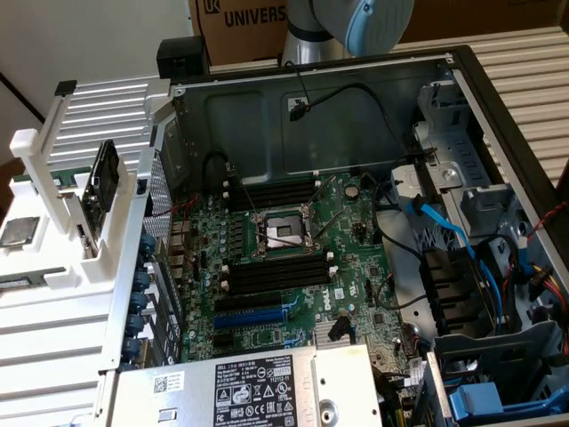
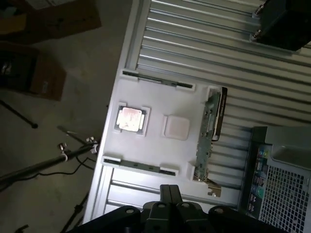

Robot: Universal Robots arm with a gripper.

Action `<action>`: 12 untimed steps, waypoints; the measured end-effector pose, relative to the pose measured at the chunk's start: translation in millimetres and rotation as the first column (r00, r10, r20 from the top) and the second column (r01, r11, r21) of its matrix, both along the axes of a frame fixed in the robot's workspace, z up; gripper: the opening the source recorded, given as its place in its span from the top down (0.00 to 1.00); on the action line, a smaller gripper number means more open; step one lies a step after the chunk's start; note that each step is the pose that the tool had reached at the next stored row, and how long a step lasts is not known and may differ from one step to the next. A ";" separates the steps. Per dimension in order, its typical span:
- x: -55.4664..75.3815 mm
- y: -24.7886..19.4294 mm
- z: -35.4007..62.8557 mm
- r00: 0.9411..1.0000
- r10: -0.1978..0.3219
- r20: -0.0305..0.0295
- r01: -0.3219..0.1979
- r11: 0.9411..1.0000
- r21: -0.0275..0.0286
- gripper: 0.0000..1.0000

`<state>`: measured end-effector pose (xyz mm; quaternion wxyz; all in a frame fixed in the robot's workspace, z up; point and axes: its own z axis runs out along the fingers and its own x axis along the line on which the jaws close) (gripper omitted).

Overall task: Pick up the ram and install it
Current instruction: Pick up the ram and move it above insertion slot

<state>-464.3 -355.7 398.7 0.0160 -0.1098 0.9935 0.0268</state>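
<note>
While the fingers (image 2: 165,194) hang pressed together, empty, over an edge of the white tray (image 2: 155,151), we judge the ram ungrabbed since memory slots (image 1: 271,274) look bare.

We read "UNIVERS" in dark capitals, beside a square logo mark, on the cardboard box (image 1: 240,27). We note a black-and-white label (image 1: 258,391) on the silver power supply (image 1: 342,369). Its fine print, barcode and certification marks are too small to read.
</note>
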 end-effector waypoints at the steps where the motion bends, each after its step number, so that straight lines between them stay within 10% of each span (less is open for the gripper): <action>1: 0.0 0.0 0.0 1.000 0.018 0.000 -0.018 1.000 0.000 0.90; 12: 0.0 0.0 0.0 0.976 0.218 0.000 -0.218 0.976 0.000 0.90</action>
